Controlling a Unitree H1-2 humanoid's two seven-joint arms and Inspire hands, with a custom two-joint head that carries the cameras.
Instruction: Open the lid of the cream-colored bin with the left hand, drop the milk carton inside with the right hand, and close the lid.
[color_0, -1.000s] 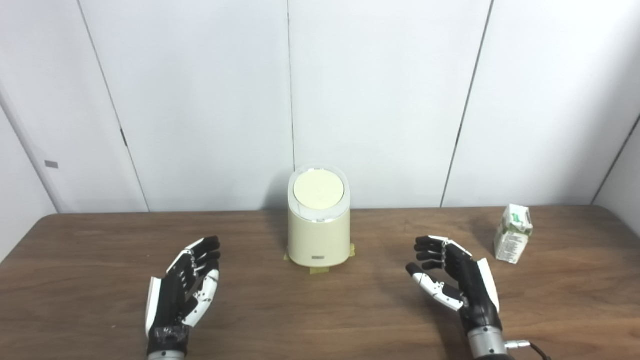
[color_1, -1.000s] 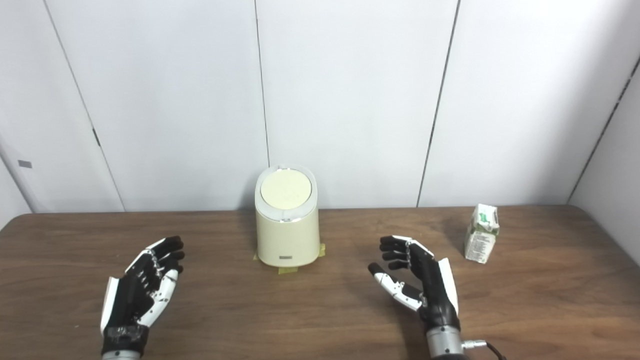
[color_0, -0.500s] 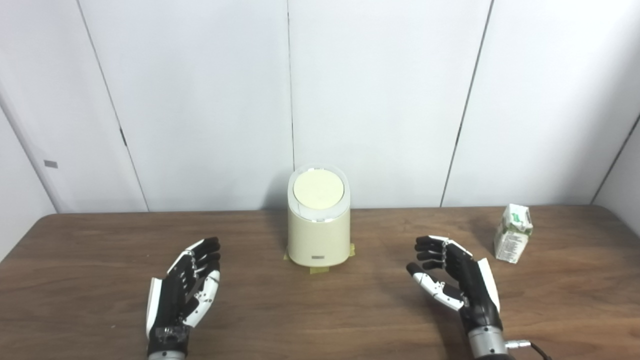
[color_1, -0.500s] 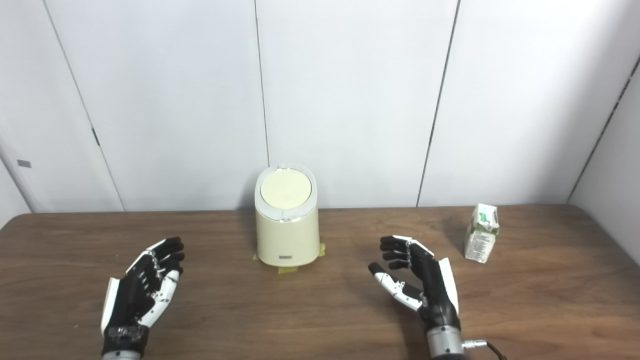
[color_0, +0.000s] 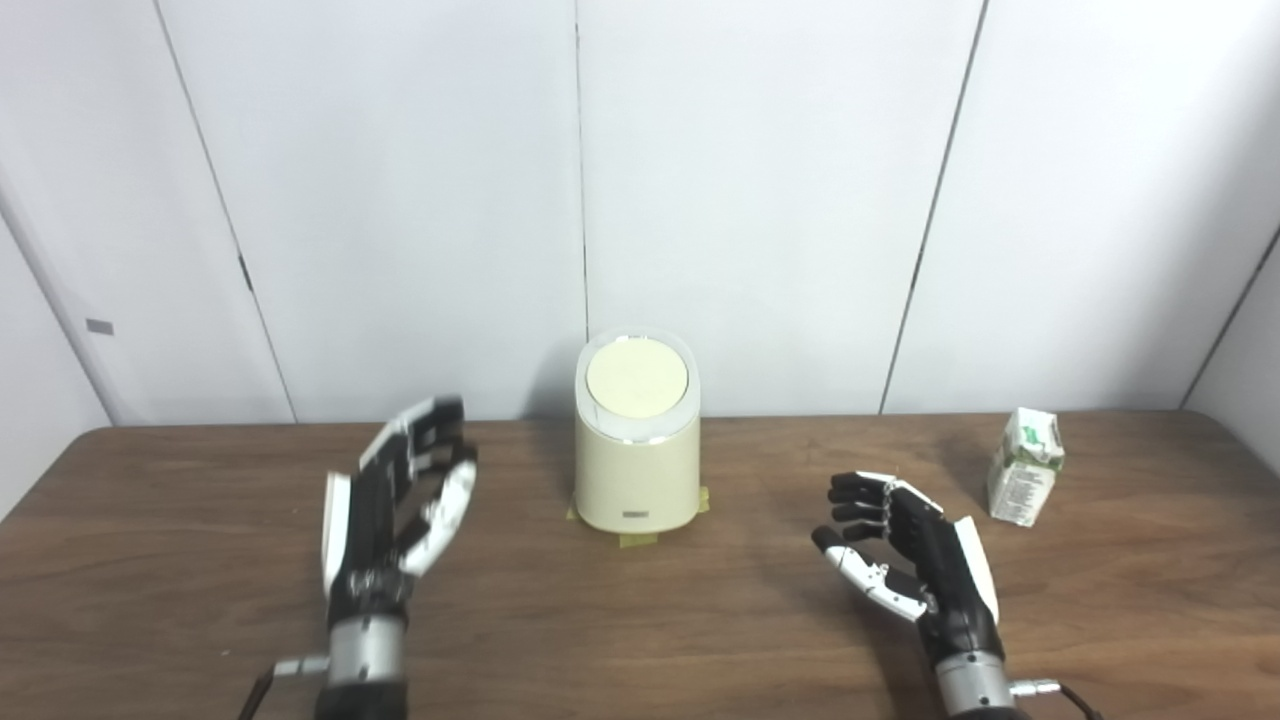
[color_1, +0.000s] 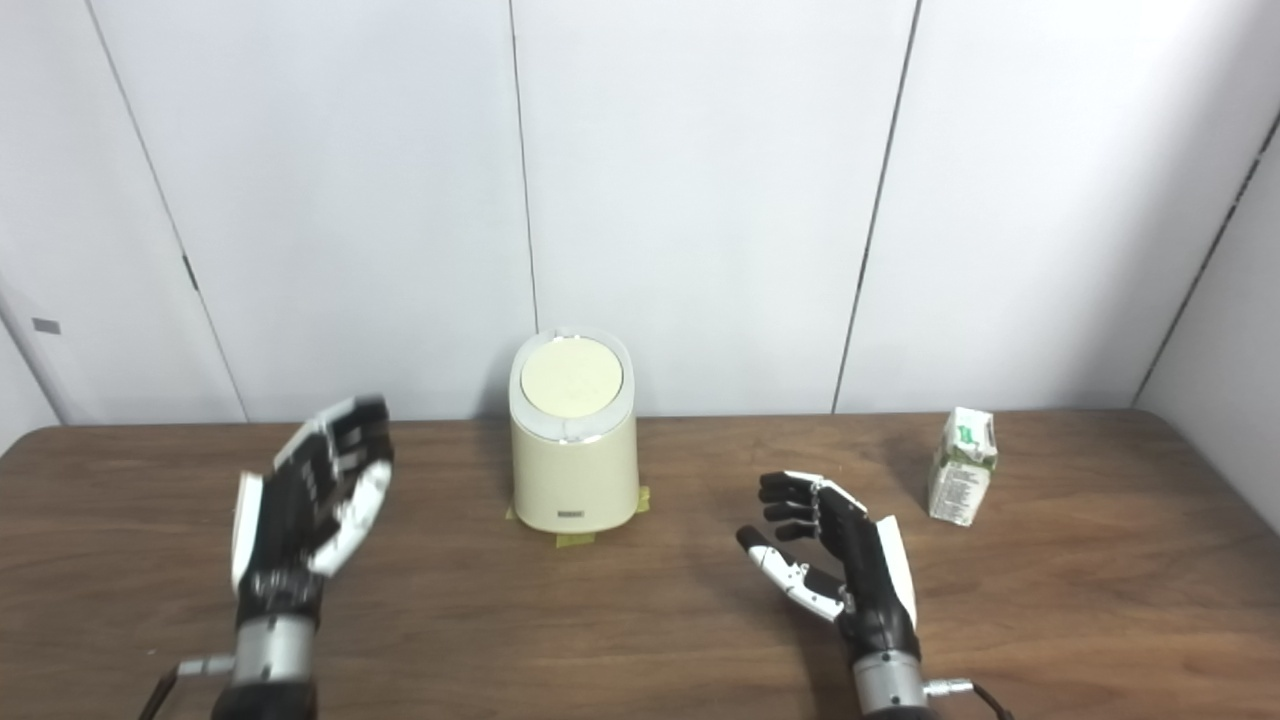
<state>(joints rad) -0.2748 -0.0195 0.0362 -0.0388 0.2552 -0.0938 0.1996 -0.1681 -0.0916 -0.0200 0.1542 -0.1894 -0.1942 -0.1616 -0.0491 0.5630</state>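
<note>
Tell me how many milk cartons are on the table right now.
1. The milk carton stands upright near the table's far right corner, right of the bin and beyond the right hand. The closed bin could hide more.

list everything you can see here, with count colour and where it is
bin: one, cream, centre of the table near the back edge, upright
lid: one, pale cream disc in a white rim, closed on top of the bin
tape pieces: a few, yellowish, on the table around the bin's base
milk carton: one, white with green print, standing at the back right of the table
table: one, dark brown wood
wall panels: several, white, behind the table
left hand: one, black and white, open, raised left of the bin
right hand: one, black and white, open, low between bin and carton
</note>
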